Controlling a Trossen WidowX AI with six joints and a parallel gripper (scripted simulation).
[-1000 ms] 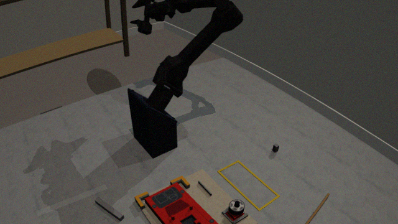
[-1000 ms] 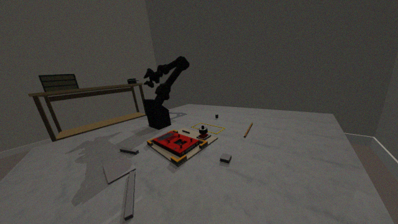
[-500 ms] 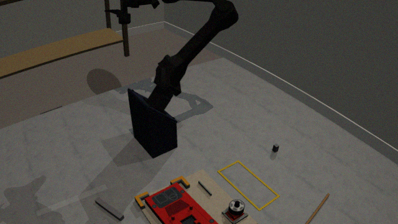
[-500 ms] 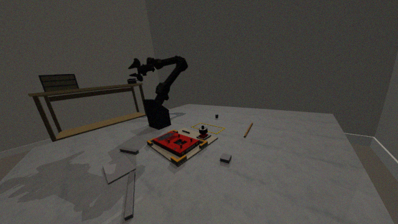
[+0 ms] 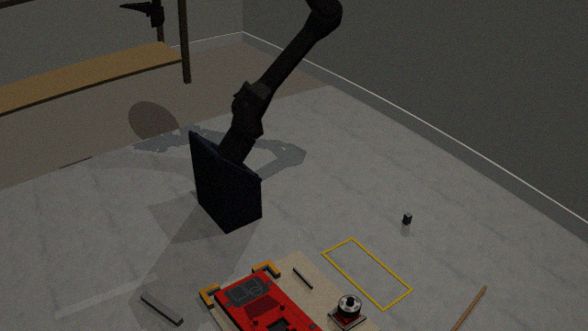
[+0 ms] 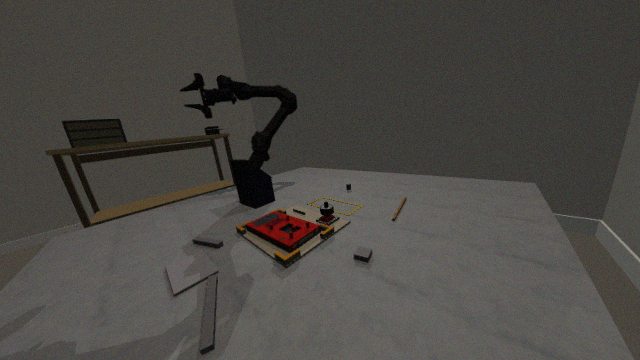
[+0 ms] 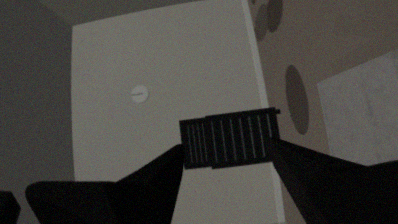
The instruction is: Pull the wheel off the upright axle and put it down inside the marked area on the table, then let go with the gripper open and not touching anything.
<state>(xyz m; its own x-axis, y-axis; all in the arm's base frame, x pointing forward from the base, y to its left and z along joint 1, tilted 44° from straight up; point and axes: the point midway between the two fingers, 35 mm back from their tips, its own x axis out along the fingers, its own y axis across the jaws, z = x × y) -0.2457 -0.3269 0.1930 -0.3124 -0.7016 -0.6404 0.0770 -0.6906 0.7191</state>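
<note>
The wheel (image 5: 342, 307) (image 6: 326, 210), dark with a pale top, sits around the upright axle (image 5: 350, 300) (image 6: 326, 204) on a small red and grey base at the board's corner. The marked area is a yellow outline (image 5: 382, 264) (image 6: 343, 202) on the table beside the board, with nothing inside it. My gripper (image 6: 183, 98) (image 7: 225, 147) is open and empty, high in the air left of the arm's base in the exterior view, far from the wheel. A dark ribbed panel shows behind the fingertips in the wrist view. The top view shows only one finger, at its top edge.
A red panel (image 5: 289, 308) (image 6: 270, 228) lies on the beige board (image 5: 299, 259) between orange corner brackets. A small dark block (image 5: 407, 218) (image 6: 348, 187), a wooden stick (image 5: 469, 308) (image 6: 399, 209), a grey block (image 6: 363, 254) and grey bars lie around. A shelf (image 6: 140, 144) stands behind.
</note>
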